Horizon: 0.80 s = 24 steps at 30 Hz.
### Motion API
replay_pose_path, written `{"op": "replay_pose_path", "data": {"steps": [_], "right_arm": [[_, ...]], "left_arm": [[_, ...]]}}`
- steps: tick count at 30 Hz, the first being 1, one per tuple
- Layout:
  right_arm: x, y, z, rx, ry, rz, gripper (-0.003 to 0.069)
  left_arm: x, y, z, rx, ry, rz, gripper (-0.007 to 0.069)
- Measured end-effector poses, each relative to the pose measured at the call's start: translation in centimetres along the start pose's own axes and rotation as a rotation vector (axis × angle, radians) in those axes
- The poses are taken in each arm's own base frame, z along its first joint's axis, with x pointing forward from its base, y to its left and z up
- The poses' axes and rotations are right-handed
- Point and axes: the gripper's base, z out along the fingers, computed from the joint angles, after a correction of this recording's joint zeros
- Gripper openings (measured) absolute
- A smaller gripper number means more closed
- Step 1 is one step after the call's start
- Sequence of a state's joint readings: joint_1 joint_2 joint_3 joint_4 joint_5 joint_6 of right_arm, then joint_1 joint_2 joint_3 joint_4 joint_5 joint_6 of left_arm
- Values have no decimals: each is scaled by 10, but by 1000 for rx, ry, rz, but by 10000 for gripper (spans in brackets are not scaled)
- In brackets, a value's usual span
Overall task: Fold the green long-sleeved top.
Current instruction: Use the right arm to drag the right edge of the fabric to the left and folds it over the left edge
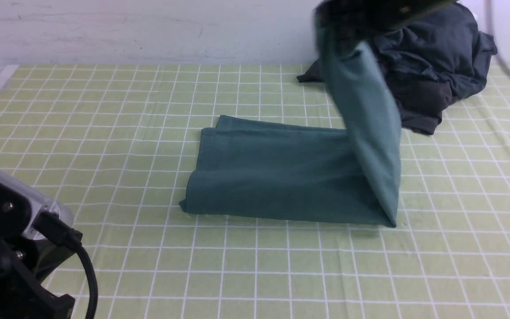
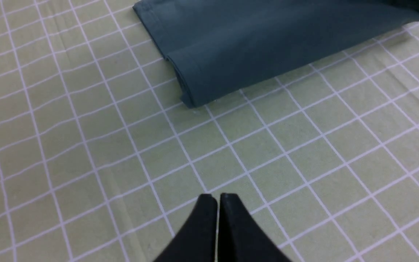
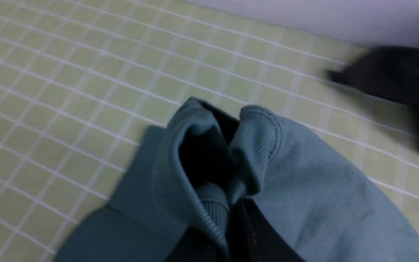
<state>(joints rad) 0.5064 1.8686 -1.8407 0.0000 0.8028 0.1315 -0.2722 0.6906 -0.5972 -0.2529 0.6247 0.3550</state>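
The green long-sleeved top [image 1: 272, 173] lies folded into a long band on the checked cloth. Its right end [image 1: 365, 115] is pulled up steeply off the table. My right gripper [image 1: 326, 20], blurred at the upper edge of the front view, is shut on that raised end. In the right wrist view its jaws [image 3: 231, 209] pinch bunched fabric with a ribbed edge [image 3: 209, 203]. My left gripper [image 2: 217, 196] is shut and holds nothing. It hovers over bare cloth, short of the top's near left corner [image 2: 191, 102]. The left arm [image 1: 11, 248] shows low at the front left.
A heap of dark charcoal and dark teal clothes [image 1: 432, 66] lies at the back right against the wall, just behind the raised end. The light green checked tablecloth [image 1: 104, 133] covers the table. A cable [image 1: 503, 62] hangs at the far right.
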Motion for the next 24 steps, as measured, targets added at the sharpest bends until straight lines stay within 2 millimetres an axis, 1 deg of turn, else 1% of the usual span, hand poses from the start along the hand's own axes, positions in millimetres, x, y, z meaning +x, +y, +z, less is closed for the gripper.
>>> {"op": "replay_pose_path", "data": {"steps": [1, 2, 3, 4, 5, 6, 7, 8, 9, 10, 11, 13, 14, 17, 18, 20, 21, 24], "right_arm": [[2, 4, 8, -7, -3, -5, 23], [8, 17, 23, -33, -8, -24, 23], [21, 44, 52, -81, -23, -63, 23], [31, 57, 70, -101, -24, -82, 25], [35, 59, 76, -103, -16, -86, 25], [47, 71, 94, -123, -17, -104, 34], [60, 77, 113, -131, -3, -113, 46], [62, 79, 115, -133, -1, -114, 51], [73, 81, 130, -136, 8, -118, 86], [78, 81, 138, -136, 14, -119, 116], [80, 81, 140, -135, 17, -119, 150], [80, 81, 140, -135, 13, -122, 209], [76, 81, 136, -133, 2, -130, 251], [57, 80, 116, -120, -32, -163, 327], [48, 80, 107, -113, -45, -176, 340], [39, 79, 96, -103, -56, -189, 349], [26, 78, 77, -85, -68, -209, 353], [17, 73, 59, -45, -61, -252, 353]], "left_arm": [[0, 0, 0, 0, 0, 0, -3], [0, 0, 0, 0, 0, 0, -3], [0, 0, 0, 0, 0, 0, -3], [0, 0, 0, 0, 0, 0, -3], [0, 0, 0, 0, 0, 0, -3], [3, 0, 1, 0, 8, 0, -3], [4, 0, 2, 1, 14, -1, -3], [4, 0, 2, 1, 14, -1, -3], [5, 0, 3, 1, 19, 0, -3], [5, 0, 3, 1, 18, 0, -3], [5, 0, 3, 1, 18, 0, -3], [5, 0, 3, 1, 18, 0, -3], [5, 0, 3, 1, 18, 0, -3], [5, 0, 3, 1, 18, 0, -3], [5, 0, 3, 1, 18, 0, -3], [5, 0, 3, 0, 17, 0, -3], [5, 0, 3, -1, 14, 0, -3], [4, 0, 3, -3, 7, 0, -3]]}}
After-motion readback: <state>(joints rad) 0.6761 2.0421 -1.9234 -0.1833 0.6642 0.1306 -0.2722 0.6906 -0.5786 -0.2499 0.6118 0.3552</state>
